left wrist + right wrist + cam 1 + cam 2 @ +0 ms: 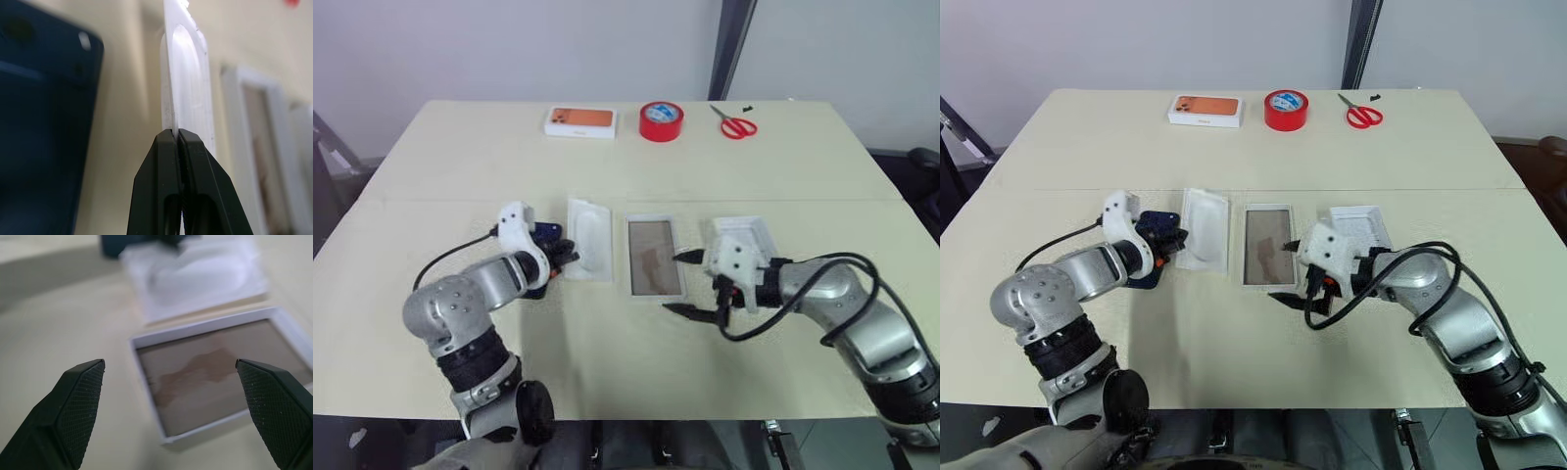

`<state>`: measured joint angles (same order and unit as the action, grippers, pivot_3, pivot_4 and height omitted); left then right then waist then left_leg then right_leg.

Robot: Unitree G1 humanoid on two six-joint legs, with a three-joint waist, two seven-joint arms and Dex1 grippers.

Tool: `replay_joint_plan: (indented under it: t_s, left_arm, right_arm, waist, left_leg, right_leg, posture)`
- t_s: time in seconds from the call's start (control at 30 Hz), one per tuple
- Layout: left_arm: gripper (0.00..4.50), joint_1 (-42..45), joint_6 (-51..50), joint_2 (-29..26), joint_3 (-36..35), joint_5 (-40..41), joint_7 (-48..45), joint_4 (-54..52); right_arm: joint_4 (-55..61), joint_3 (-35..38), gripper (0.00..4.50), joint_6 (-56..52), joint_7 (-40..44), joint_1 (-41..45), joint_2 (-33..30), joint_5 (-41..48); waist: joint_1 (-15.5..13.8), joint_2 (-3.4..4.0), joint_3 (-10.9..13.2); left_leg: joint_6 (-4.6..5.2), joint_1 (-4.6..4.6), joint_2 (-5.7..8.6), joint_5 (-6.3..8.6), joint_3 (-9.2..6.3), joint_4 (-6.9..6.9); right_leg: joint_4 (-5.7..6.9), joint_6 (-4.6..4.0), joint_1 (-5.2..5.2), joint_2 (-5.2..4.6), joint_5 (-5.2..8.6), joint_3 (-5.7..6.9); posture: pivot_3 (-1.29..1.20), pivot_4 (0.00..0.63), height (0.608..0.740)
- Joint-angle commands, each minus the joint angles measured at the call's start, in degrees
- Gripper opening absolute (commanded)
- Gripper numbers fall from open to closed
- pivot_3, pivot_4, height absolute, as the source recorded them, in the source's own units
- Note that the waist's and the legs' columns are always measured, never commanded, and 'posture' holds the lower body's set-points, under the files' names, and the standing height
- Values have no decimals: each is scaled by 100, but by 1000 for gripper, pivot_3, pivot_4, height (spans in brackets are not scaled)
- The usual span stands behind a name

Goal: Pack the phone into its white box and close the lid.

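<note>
So the left gripper (178,134) is pinched shut on the left edge of the thin white insert (588,238), and the phone (39,122) lies right beside it on the side toward the table's (626,372) left edge, long axis running near-to-far. Left arm's clearly nearer. Right gripper (171,377) hangs wide open over the white box (655,257); the lid (1359,224) sits toward the right edge. One of each.

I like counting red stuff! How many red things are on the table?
2: the red tape roll at the table's far edge, and the red-handled scissors just to its right.
</note>
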<state>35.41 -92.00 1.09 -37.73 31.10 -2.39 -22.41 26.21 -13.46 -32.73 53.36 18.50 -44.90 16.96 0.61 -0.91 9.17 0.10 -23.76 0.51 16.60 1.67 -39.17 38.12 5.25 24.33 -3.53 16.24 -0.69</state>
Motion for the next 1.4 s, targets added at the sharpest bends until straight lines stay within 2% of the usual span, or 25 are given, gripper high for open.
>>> replay_joint_plan:
  t_s: [0.03, 0.13, 0.23, 0.47, 0.5, 0.7, 0.87, 1.0, 1.1, 1.27, 1.4]
  left_arm:
    - [53, 168, -50, -84, -332, 204, -189, -100]
    - [53, 169, -50, -208, -339, 229, -242, -72]
    - [0, 230, -50, -239, -476, 283, -242, -69]
    - [0, 423, -49, -244, -797, 306, -225, -148]
    - [0, 463, -50, -240, -855, 311, -222, -147]
    - [0, 607, -50, -231, -1030, 467, -199, -158]
    - [0, 536, -50, -171, -914, 547, -111, -119]
    - [0, 520, -50, -121, -869, 581, -75, -135]
    - [0, 525, -50, -73, -910, 605, -64, -138]
    - [0, 417, -50, -38, -745, 664, -55, -146]
    - [0, 240, -50, 129, -424, 879, 113, -195]
  right_arm:
    - [-135, -390, 4500, 193, 56, 277, 127, -348]
    - [-468, -706, 4500, 136, 58, 487, 309, -579]
    - [-830, -952, 3651, 216, -3, 657, 503, -878]
    - [-805, -1204, 65, 390, 195, 758, 621, -1137]
    - [-790, -1223, 19, 396, 203, 767, 635, -1164]
    - [-452, -1523, 19, 96, 146, 990, 1049, -1293]
    - [-911, -1831, 19, 420, -98, 1211, 1372, -1815]
    - [-1064, -1917, 19, 198, -119, 1374, 1628, -1911]
    - [-948, -1794, 896, 187, -58, 1355, 1685, -1789]
    - [-535, -1173, 3152, 285, 133, 1226, 1484, -1325]
    - [-208, -367, 3152, 83, 491, 1064, 952, -747]
  waist:
    - [8, -1, 0]
    - [2, -2, 0]
    - [1, -2, 0]
    - [-2, -3, 1]
    - [-2, -3, 1]
    - [21, -4, 1]
    - [1, -6, 0]
    - [6, -7, 0]
    - [8, -7, 0]
    - [6, -7, 0]
    - [-13, -8, 0]
  left_leg:
    - [-2, 0, 0, -1, 0, 0]
    - [-14, 1, 0, -8, 0, -1]
    - [-20, 1, 0, -11, -1, -1]
    - [-22, 0, 1, -11, -1, -1]
    - [-22, 0, 1, -11, -1, -1]
    - [-26, 2, 0, -13, -2, 1]
    - [-28, 2, 2, -14, -2, 1]
    - [-29, 2, 3, -14, -2, 1]
    - [-29, 2, 2, -15, -2, 1]
    - [-29, 2, 2, -14, -3, 1]
    - [-28, 2, 3, -13, -2, 1]
  right_leg:
    - [0, 0, 0, 0, 0, 0]
    - [1, 0, 0, 0, 0, 1]
    - [0, 0, 0, 0, 0, 0]
    - [0, 0, 0, -2, 0, 1]
    - [0, 0, 0, -1, 0, 1]
    - [4, 0, 2, 0, 0, 1]
    - [3, 0, 3, -2, 0, 0]
    - [3, 0, 3, -2, 0, 1]
    - [4, 0, 3, -2, 0, 1]
    - [4, 1, 3, -1, 0, 1]
    - [2, 1, 2, -3, -1, 1]
  posture:
    - [0, 150, 725]
    - [0, 150, 725]
    - [0, 150, 725]
    - [0, 150, 725]
    - [0, 150, 725]
    - [0, 150, 725]
    - [0, 150, 725]
    - [0, 150, 725]
    - [0, 150, 725]
    - [0, 150, 725]
    - [0, 150, 725]
